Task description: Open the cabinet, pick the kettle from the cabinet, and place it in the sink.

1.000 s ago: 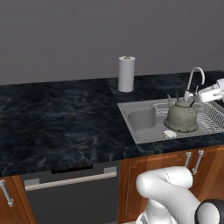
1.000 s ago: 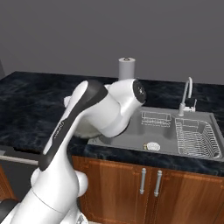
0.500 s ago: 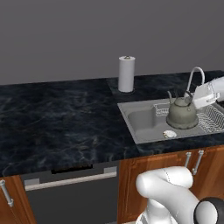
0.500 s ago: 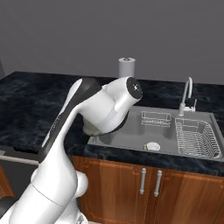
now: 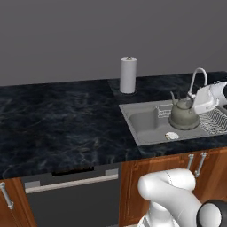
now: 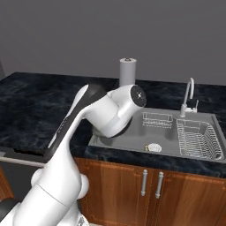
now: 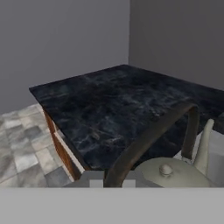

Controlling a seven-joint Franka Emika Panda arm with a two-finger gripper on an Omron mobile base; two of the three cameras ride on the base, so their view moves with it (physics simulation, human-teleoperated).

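Note:
The grey-green kettle (image 5: pixel 183 117) is low inside the steel sink (image 5: pixel 146 125), just left of the wire dish rack (image 5: pixel 215 121). My gripper (image 5: pixel 194 105) reaches in from the right at the kettle's top and is shut on its thin dark handle. In the hand view the arched handle (image 7: pixel 154 134) rises from between my gripper (image 7: pixel 112 182) tips, above the lid knob (image 7: pixel 165 170) and the spout (image 7: pixel 204 148). Whether the kettle's base touches the basin floor I cannot tell. My arm hides the kettle in the right base view. The wall cabinet is out of view.
A white paper-towel roll (image 5: pixel 128 75) stands on the black marble counter (image 5: pixel 62 119) behind the sink's left corner. The chrome faucet (image 5: pixel 197 79) curves up behind the kettle. The round drain (image 5: pixel 172 135) lies in front of it. Wooden base doors (image 6: pixel 150 185) are below.
The kettle now sits a little higher in the sink. The base has not moved.

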